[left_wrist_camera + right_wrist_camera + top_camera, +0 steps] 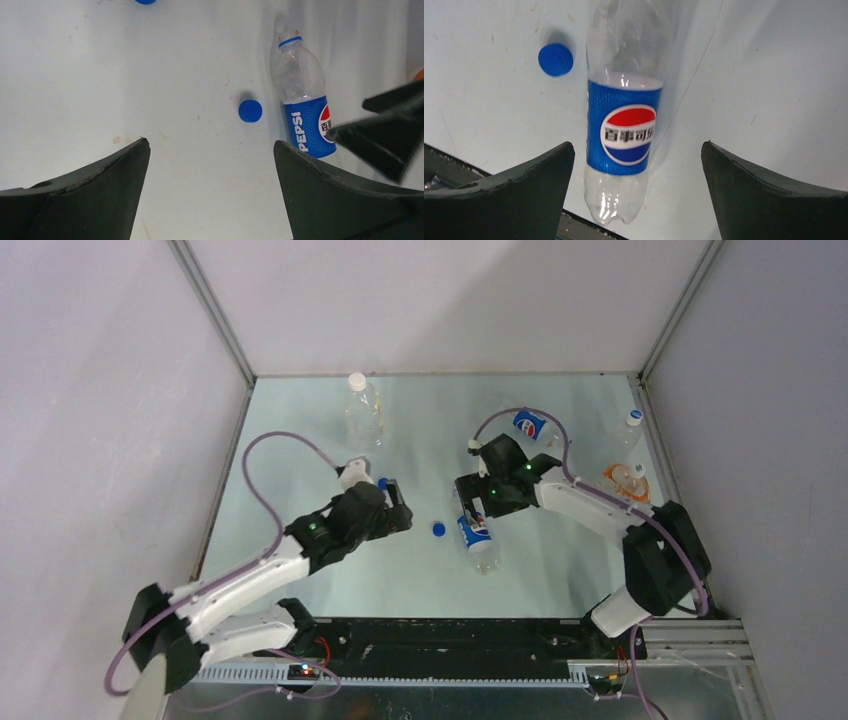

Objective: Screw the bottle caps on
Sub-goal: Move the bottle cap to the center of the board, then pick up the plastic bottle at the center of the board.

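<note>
Right hand (636,150) above neck-cropped bottle (624,105)

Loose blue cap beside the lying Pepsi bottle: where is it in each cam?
Top external: blue cap near frame centre, just left of the Pepsi bottle.
Left wrist: cap right of centre, left of the bottle.
Right wrist: cap upper left, beside the bottle's clear part above the label.
Shared landmark: the bottle's blue label.

A clear bottle (295,70) lying near the table's (300,440) near edge wears a blue label (300,131) reading "PEPSI" in white. Its red-white-blue globe (629,134) carries 百事可乐. The second bottle (530,425), by the far edge, shows the same globe, but its lettering is too small to read.
</note>
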{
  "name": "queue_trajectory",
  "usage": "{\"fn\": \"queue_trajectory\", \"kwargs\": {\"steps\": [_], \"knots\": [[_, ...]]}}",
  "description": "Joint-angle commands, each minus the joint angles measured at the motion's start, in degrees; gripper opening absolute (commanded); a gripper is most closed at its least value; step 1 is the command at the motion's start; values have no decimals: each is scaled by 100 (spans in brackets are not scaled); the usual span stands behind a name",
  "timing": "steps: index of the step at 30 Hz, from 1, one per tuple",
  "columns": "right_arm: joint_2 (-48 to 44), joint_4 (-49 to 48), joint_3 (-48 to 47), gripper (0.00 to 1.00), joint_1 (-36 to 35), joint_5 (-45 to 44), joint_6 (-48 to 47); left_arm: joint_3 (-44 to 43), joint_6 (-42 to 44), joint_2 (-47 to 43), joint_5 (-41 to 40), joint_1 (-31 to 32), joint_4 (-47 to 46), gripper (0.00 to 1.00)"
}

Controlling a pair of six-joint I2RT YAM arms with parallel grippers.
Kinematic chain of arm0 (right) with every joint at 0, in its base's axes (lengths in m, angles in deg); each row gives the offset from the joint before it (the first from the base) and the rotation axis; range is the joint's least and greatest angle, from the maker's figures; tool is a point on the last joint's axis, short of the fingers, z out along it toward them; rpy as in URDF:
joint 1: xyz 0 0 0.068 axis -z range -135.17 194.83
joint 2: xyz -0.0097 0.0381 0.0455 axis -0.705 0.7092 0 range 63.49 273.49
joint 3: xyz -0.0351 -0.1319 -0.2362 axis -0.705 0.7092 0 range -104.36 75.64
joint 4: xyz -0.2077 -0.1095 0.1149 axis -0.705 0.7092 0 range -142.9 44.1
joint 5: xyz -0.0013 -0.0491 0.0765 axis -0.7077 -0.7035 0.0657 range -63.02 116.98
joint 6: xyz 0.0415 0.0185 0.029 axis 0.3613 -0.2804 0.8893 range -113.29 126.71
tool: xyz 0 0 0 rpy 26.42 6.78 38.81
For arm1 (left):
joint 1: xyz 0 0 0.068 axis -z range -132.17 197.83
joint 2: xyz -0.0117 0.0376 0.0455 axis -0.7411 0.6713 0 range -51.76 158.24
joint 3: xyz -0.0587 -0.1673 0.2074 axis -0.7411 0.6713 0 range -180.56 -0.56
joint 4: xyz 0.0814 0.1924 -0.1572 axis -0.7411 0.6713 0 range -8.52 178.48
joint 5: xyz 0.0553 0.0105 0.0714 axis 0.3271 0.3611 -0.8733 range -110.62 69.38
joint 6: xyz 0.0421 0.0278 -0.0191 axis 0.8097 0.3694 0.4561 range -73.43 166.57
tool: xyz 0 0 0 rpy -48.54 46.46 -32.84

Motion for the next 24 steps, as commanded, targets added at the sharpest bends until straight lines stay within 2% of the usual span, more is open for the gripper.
{"fn": "queue_trajectory", "kwargs": {"steps": [1, 8, 13, 16, 21, 24], "knots": [[640, -121, -690, 98, -82, -347, 92, 466, 365, -988, -570, 9, -272, 100], [1671, -78, -1298, 93, -192, -374, 271, 1068, 662, -2385, -553, 3, -427, 100], [2096, -137, -1541, 82, -226, -461, 389, 1288, 886, -2890, -521, 3, -449, 100], [2043, -143, -1541, 72, -278, -578, 416, 1359, 1139, -3063, -250, 9, -654, 100], [1456, -101, -1410, 46, -413, -884, 538, 1505, 1343, -3110, 188, 6, -1440, 100], [742, -241, -1179, 43, -494, -1016, 694, 1554, 1479, -3042, 565, 10, -1928, 100]]}}
